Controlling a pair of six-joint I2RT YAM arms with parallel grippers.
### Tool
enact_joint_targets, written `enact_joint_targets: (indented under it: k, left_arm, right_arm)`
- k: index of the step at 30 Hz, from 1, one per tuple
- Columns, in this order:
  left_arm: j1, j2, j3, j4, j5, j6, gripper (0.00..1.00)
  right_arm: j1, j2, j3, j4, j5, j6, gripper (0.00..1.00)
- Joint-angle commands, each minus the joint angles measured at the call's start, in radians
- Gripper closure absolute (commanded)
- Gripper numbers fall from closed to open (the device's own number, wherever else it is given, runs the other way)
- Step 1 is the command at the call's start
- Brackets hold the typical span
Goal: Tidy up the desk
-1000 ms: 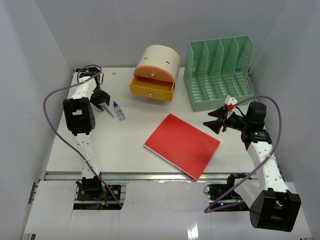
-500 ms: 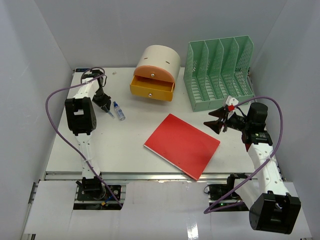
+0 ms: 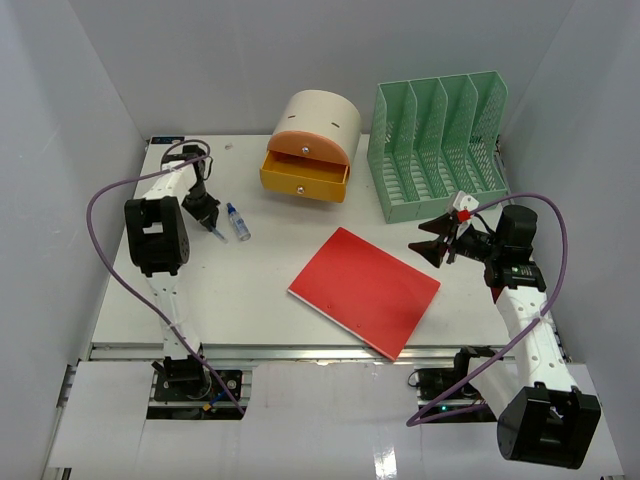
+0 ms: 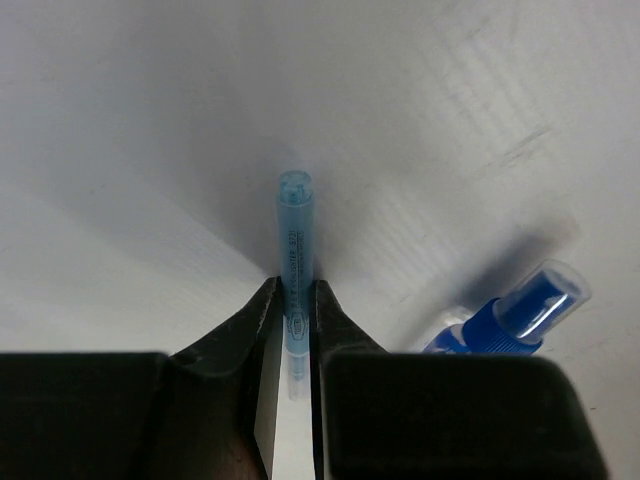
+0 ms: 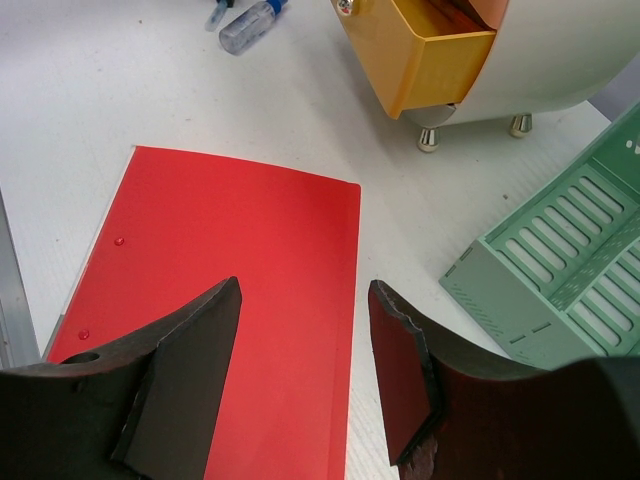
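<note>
The desk (image 3: 230, 300) fills the scene from the metal rail (image 3: 300, 350) at its near edge to the far wall, and by my reading little of the tidying is done. Nearest, right of centre, a red folder (image 3: 365, 290) lies flat and askew, not filed. The right gripper (image 3: 434, 243) hangs over its right edge with jaws spread wide and nothing between them. Further back on the left, the left gripper (image 4: 297, 295) is down at the desk surface, its fingers pinched on either side of a blue pen (image 4: 296, 230) that seems to rest on the white top. A small spray bottle (image 3: 237, 221) lies loose just right of the pen. At the far centre a cream drawer box (image 3: 315, 120) stands with its orange drawer (image 3: 305, 178) pulled open, probably meant for the small items. At the far right the green file rack (image 3: 440, 145) shows no folder in its slots. Pen, bottle, folder and drawer all look left to handle.
</note>
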Motion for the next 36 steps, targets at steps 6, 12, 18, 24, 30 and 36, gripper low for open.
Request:
enact_joint_targets:
  k: [6, 12, 18, 24, 30, 36]
  left_arm:
    - [0.006, -0.571, -0.429, 0.533, 0.324, 0.405, 1.0]
    - [-0.08, -0.815, -0.602, 0.817, 0.728, 0.55, 1.0]
    - [-0.292, -0.8, -0.507, 0.778, 0.667, 0.897, 1.0]
    - [-0.45, -0.671, -0.345, 0.718, 0.461, 1.214, 1.0]
    - [-0.502, -0.568, -0.246, 0.783, 0.366, 1.362, 1.0]
    - [-0.502, -0.488, -0.207, 0.842, 0.331, 1.446, 0.93]
  right_arm:
    - [-0.006, -0.011, 0.01, 0.014, -0.032, -0.001, 0.39]
    - [-0.007, -0.001, 0.006, 0.019, -0.035, 0.005, 0.39]
    - [-0.008, 0.005, 0.005, 0.02, -0.032, 0.004, 0.39]
    - [-0.011, 0.013, 0.003, 0.018, -0.023, -0.004, 0.39]
    - [-0.012, 0.019, 0.005, 0.011, -0.013, -0.016, 0.39]
    - [-0.014, 0.022, 0.005, 0.006, -0.009, -0.022, 0.39]
